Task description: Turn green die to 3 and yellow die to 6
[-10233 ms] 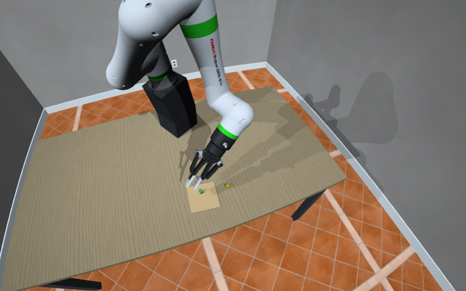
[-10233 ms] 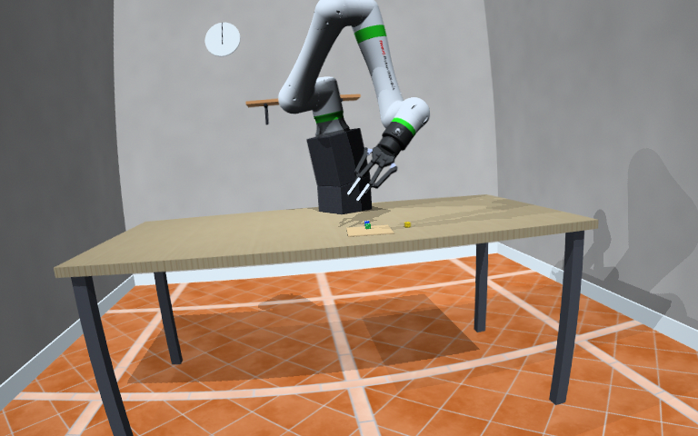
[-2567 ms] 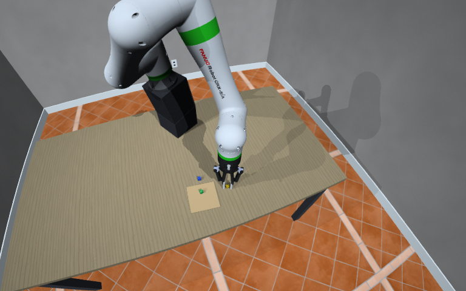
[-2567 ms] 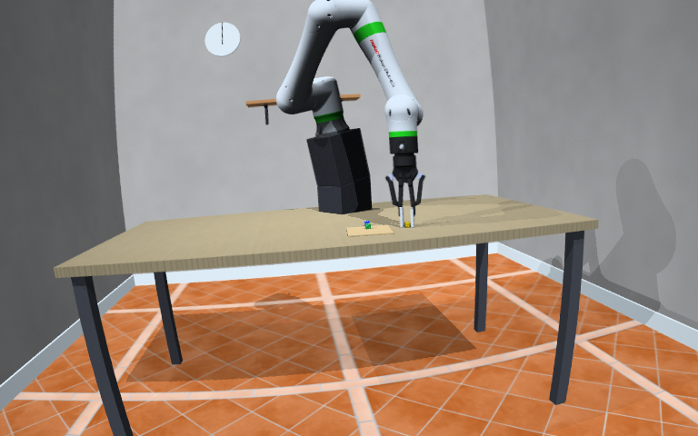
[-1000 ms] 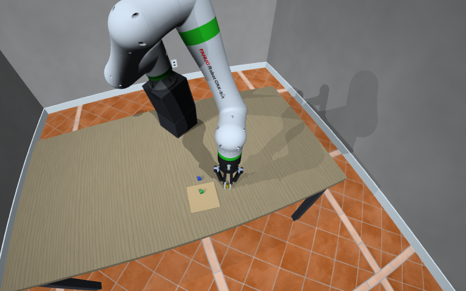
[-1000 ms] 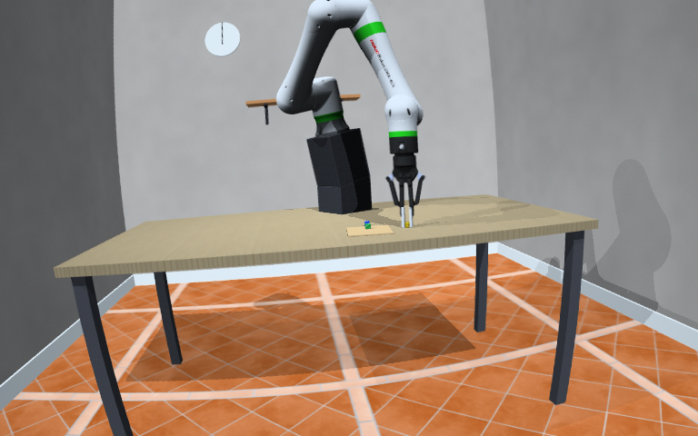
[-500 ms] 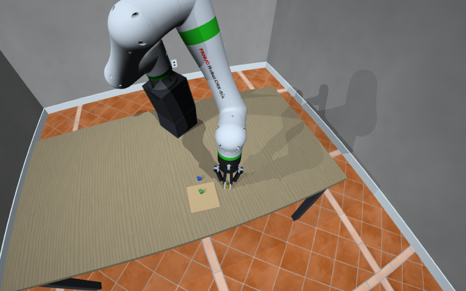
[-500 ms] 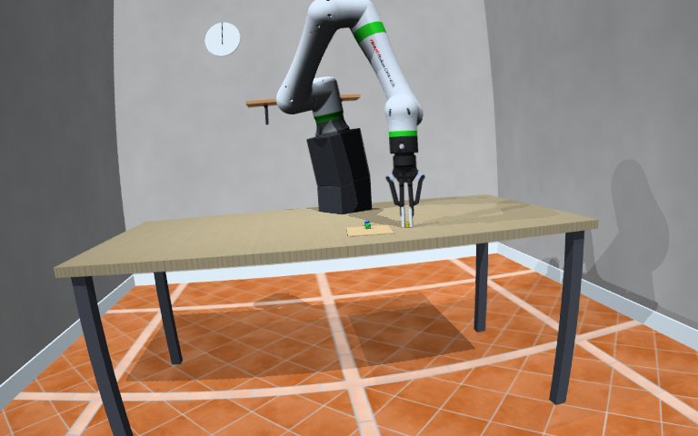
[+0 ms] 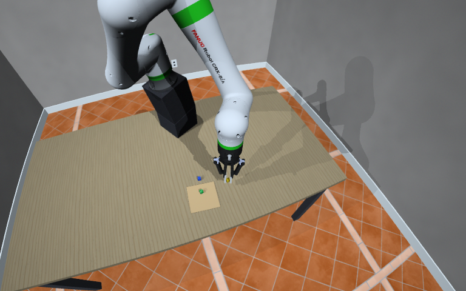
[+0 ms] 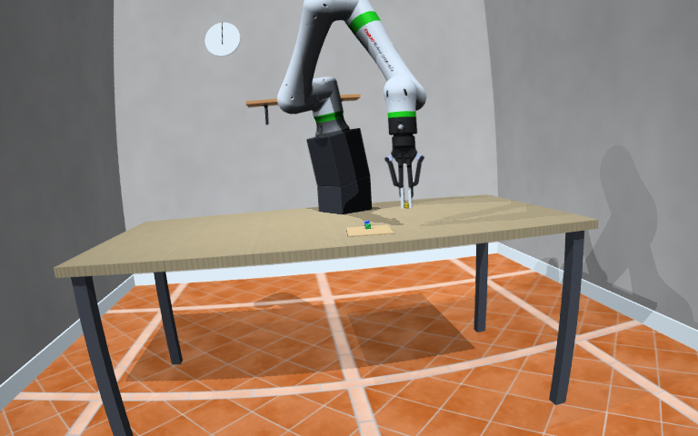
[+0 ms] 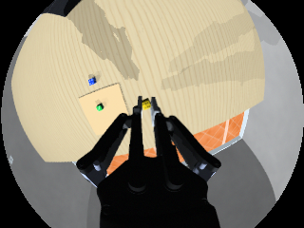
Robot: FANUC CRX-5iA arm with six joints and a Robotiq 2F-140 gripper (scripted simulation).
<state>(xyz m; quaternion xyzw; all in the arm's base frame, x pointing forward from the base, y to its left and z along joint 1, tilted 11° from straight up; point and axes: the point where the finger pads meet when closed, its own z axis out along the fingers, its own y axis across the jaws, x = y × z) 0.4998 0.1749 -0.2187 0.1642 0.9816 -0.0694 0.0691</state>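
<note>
My gripper [image 9: 227, 180] [image 10: 406, 204] [image 11: 145, 102] is shut on the small yellow die [image 9: 227, 179] [image 10: 406, 204] [image 11: 146, 104], just to the right of the mat and lifted clear of the table top. The green die [image 9: 201, 191] [image 10: 366, 225] [image 11: 99, 106] lies on the tan square mat [image 9: 205, 204] [image 10: 381, 231], near its far edge. The blue die [image 9: 198, 177] [image 10: 366, 222] [image 11: 93, 80] lies on the bare table just beyond the mat's far edge. The dice are too small to read their faces.
The wooden table [image 9: 102, 178] [image 10: 231, 242] carries the arm's black base [image 9: 172, 102] [image 10: 339, 169] at the back. The table's right edge lies some way to the right of my gripper. A wall shelf [image 10: 257, 103] hangs behind the arm.
</note>
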